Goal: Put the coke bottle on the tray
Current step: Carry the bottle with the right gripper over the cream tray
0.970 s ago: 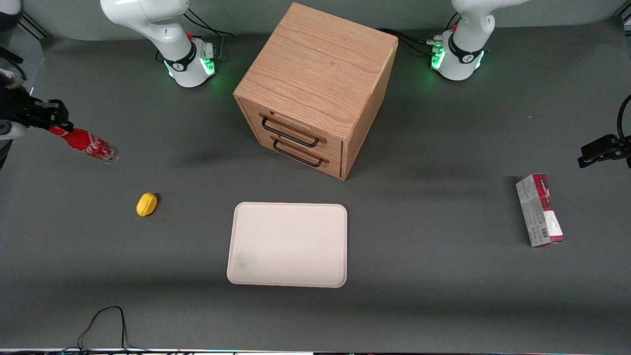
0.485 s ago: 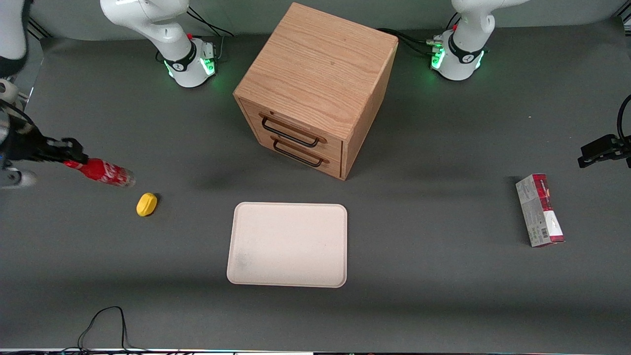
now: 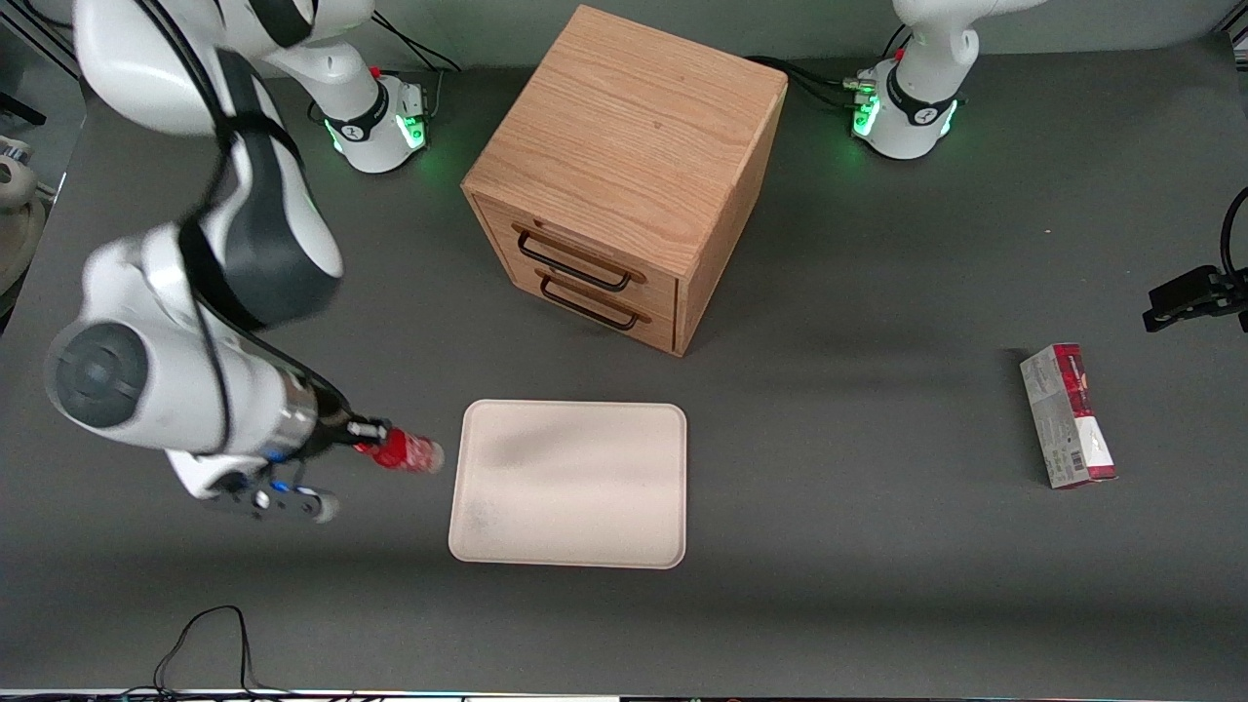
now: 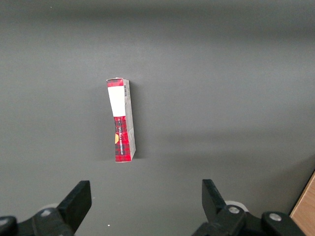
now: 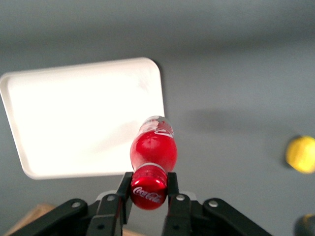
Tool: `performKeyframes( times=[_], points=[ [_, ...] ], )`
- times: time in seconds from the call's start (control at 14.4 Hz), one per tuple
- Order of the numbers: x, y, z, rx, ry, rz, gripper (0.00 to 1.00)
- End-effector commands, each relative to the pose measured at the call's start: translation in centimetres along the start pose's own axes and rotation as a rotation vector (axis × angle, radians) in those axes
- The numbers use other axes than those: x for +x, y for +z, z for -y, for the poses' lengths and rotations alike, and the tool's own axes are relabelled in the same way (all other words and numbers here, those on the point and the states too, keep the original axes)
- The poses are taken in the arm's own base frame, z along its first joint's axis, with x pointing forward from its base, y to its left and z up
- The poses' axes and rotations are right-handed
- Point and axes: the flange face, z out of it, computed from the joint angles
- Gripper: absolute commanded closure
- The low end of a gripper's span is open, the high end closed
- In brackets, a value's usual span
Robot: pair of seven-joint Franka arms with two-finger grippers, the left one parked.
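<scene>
gripper (image 3: 363, 436) in transit; fingers (image 5: 173, 192) clamped on the cap end of the coke bottle (image 3: 402, 452), carried tilted above the counter (image 3: 838, 546), clear base leading, just beside the tray (image 3: 570, 531) rim, not yet over it

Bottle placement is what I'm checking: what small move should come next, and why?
Probably carry on toward the tray. The gripper, shut on the bottle at its cap, holds it in the air beside the tray's edge, not yet over it.
</scene>
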Motion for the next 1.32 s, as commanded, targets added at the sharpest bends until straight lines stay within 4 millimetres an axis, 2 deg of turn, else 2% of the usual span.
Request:
performKeyframes(
  times=[0.0, 0.35, 0.62, 0.83, 0.9, 0.97, 1.04, 1.25],
  points=[
    [1.6, 1.2, 1.4, 0.029, 0.040, -0.050, 1.00],
    [2.9, 7.8, 4.6, -0.002, 0.096, -0.124, 1.00],
    [3.0, 9.6, 4.6, -0.016, 0.095, -0.110, 1.00],
    [2.8, 10.3, 5.0, -0.022, 0.089, -0.100, 1.00],
    [2.8, 10.3, 5.0, -0.026, 0.088, -0.102, 0.56],
    [2.7, 10.6, 5.2, -0.037, 0.082, -0.104, 0.04],
    [2.3, 11.0, 5.8, -0.060, 0.065, -0.108, 0.00],
    [2.3, 11.0, 5.8, -0.065, 0.064, -0.111, 0.00]
  ],
)
